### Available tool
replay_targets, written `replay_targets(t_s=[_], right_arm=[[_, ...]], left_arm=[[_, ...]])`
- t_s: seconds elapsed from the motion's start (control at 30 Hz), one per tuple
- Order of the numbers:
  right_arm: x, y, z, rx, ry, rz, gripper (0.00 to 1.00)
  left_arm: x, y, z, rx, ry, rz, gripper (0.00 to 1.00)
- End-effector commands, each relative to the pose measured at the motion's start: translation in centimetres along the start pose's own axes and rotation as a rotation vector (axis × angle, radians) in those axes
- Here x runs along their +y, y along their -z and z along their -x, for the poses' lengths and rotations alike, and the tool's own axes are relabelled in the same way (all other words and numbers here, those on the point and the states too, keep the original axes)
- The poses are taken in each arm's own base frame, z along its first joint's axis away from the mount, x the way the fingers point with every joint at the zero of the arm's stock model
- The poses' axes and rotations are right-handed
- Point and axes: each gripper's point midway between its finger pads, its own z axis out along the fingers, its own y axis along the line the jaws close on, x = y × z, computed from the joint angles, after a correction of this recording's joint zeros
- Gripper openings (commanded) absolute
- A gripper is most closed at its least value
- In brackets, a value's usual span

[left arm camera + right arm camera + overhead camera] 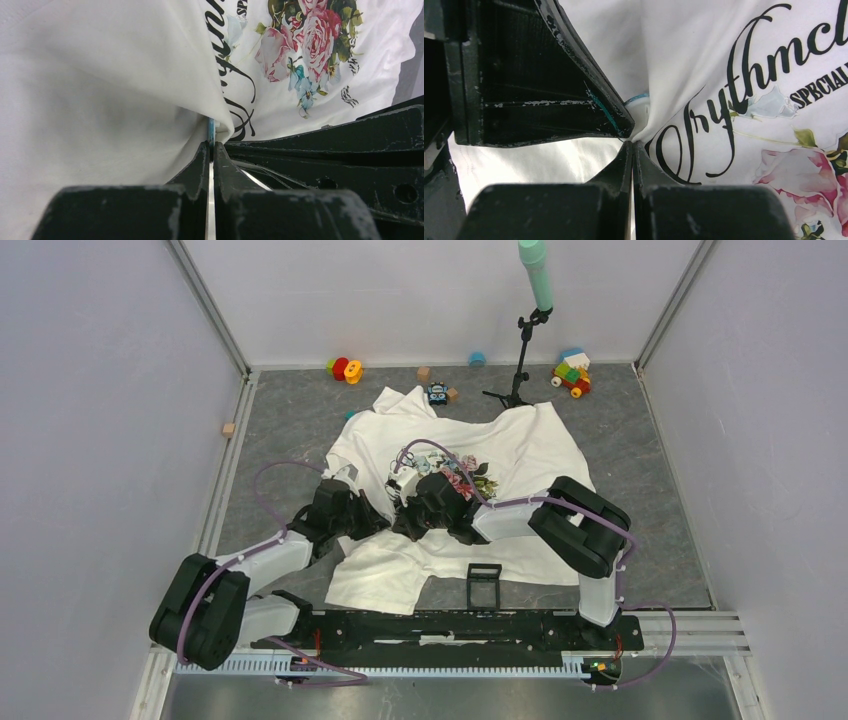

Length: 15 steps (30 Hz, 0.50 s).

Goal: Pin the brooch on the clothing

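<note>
The white T-shirt with rose print and black script lies spread on the grey table. Both grippers meet over its chest. My left gripper is shut on the brooch, which shows edge-on as a thin blue sliver pressed against a raised fold of shirt. My right gripper is shut on that fold of the shirt right beside the lettering. In the right wrist view the left gripper's fingers touch the fold, with the brooch's blue edge just behind. In the top view the left gripper and right gripper hide the brooch.
A black square frame holder stands at the shirt's near hem. A microphone stand rises at the back. Toys and blocks lie along the far wall, a small black-and-blue toy by the far sleeve. A wooden cube lies at the left.
</note>
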Motion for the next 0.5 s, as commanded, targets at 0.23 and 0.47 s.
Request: replay_targets(t_s=[0.23,0.47], right_arm=[[1.27,-0.71,-0.24,0.022,0.008,0.063,0.00],[1.41,-0.79,-0.52,0.037,0.008,0.075,0.00]], left_arm=[[-3.35,0.88,1.86,-0.102,-0.031,-0.167,0.02],[-3.88,1.01,1.94,-0.125,-0.028,-0.211,0.02]])
